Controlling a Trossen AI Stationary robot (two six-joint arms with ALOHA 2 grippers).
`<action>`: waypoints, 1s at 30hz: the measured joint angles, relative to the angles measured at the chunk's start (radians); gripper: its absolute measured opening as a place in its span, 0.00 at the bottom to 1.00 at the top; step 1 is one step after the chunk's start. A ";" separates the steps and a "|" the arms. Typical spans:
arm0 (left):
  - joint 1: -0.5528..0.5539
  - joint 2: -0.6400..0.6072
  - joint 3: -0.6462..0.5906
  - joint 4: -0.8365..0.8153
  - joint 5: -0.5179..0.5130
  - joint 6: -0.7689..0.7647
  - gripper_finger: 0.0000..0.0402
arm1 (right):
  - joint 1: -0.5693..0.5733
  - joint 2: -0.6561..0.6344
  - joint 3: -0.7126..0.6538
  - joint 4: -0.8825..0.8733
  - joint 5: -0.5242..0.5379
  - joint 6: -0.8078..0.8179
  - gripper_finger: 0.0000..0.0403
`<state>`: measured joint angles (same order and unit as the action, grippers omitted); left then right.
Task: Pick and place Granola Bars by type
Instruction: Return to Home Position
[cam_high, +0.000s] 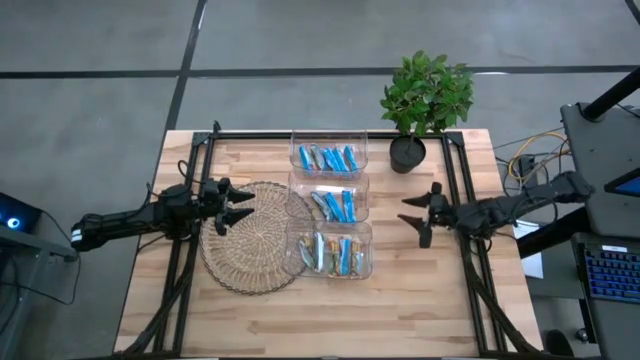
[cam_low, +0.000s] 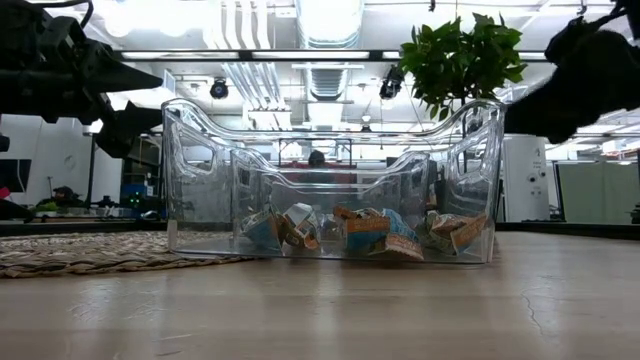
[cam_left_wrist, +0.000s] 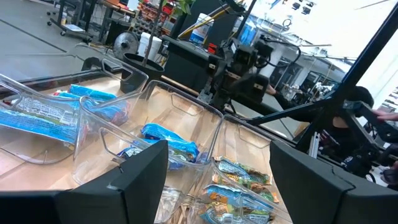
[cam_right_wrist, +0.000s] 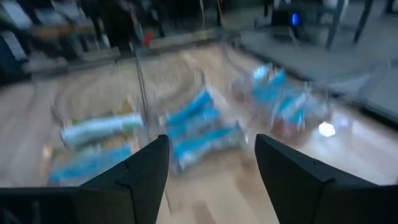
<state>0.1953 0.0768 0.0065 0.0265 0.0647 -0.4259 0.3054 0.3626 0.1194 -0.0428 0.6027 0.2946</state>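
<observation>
Left gripper (cam_high: 240, 206): fingers spread, nothing held, hovering over the round woven straw mat (cam_high: 255, 262). Granola Bars (cam_high: 330, 157), in blue and silvery-tan wrappers, all lie inside the three clear plastic rectangular bins (cam_high: 369, 262) lined up mid-table. Right gripper (cam_high: 415, 216): fingers likewise apart, empty, just beside the bins and near the potted green plant (cam_high: 425, 95).

Judgement: sorting looks finished. For homing, draw each arm straight back and level, clear of the bin walls and foliage. Wrapper print is visible but cannot be read; no brand legible.
</observation>
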 joint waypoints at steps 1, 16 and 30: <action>0.000 0.000 0.000 0.000 0.000 0.000 0.65 | -0.009 -0.017 -0.012 0.043 -0.006 -0.027 0.56; 0.000 0.000 0.000 0.000 0.000 0.000 0.65 | -0.176 -0.168 -0.110 0.214 -0.366 -0.202 0.57; 0.000 0.000 0.000 0.000 0.000 0.000 0.65 | -0.219 -0.310 -0.110 0.145 -0.475 -0.198 0.57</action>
<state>0.1952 0.0765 0.0064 0.0265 0.0650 -0.4259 0.0864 0.0524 0.0090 0.1021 0.1274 0.0963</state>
